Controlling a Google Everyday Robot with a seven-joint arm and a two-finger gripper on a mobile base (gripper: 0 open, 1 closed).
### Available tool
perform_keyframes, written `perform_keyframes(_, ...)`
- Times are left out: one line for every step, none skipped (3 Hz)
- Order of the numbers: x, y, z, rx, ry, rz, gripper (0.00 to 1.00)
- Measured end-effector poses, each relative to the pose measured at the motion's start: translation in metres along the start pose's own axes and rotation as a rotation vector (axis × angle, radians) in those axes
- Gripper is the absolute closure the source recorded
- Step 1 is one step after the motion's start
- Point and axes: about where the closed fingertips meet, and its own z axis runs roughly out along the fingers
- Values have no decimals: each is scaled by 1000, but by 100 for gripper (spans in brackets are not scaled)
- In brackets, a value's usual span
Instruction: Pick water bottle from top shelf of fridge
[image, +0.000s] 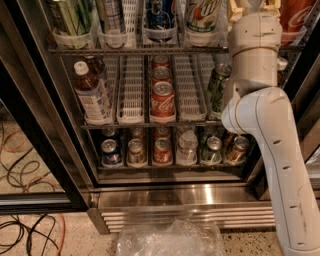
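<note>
Presently the tool (254, 5) is sitting at the upper right edge of the frame, above the top shelf (135, 51); whether it is wide or narrow I cannot tell. The water bottle is not showing there, probably because the arm (260, 115) is hiding it. Cans (202, 17) are crowding close, so a blind grab is risking a topple. Cables (30, 225) are lying on the speckled floor (75, 245), lower left.

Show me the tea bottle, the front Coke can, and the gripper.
tea bottle (95, 101), camera view, on its label.
front Coke can (162, 103), camera view, on its red side.
gripper (253, 5), camera view, at the picture's top edge, on its middle.
</note>
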Motion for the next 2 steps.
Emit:
perform_keyframes(0,0,0,0,0,0,100)
perform_keyframes(4,-3,-29,-22,-42,-14,100)
